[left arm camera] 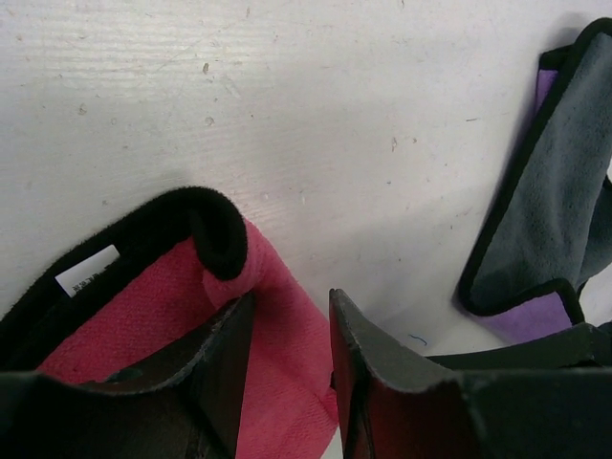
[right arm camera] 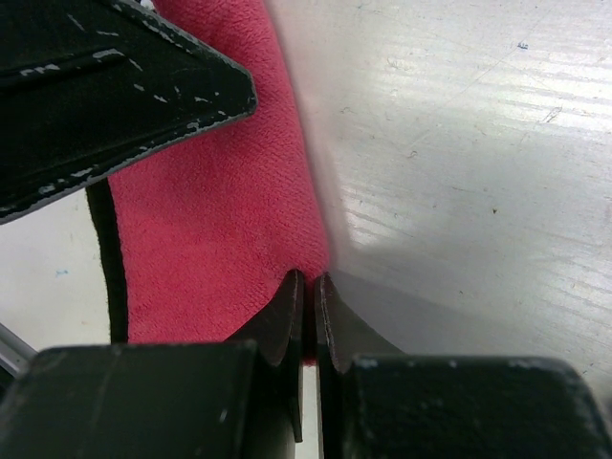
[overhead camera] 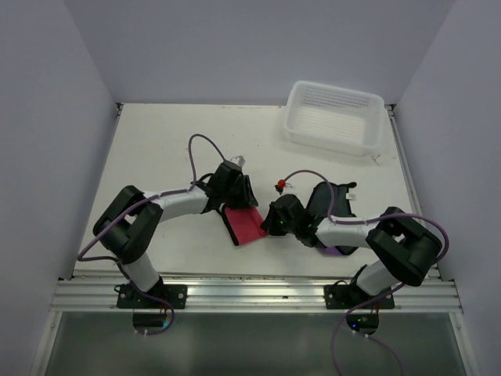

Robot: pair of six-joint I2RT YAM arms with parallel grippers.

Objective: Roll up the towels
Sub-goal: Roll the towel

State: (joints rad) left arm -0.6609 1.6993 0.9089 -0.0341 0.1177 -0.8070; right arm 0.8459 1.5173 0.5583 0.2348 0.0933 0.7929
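The pink-red towel (overhead camera: 245,226), edged in black, lies on the table between the two grippers. In the left wrist view its far end (left arm camera: 215,239) is curled over, black side out. My left gripper (left arm camera: 292,301) sits low over the towel's far end (overhead camera: 237,205), jaws partly apart with pink cloth between them. My right gripper (right arm camera: 311,277) is shut on the towel's right edge (right arm camera: 220,220); in the top view this gripper (overhead camera: 271,223) is at the towel's right side. The purple towel (overhead camera: 338,251) with grey-black fabric (left arm camera: 564,191) lies under the right arm.
A white perforated basket (overhead camera: 335,117) stands at the back right. A small red object (overhead camera: 279,185) is part of the right gripper's camera and cable mount. The left gripper's finger (right arm camera: 124,86) fills the right wrist view's upper left. Walls close the table on three sides.
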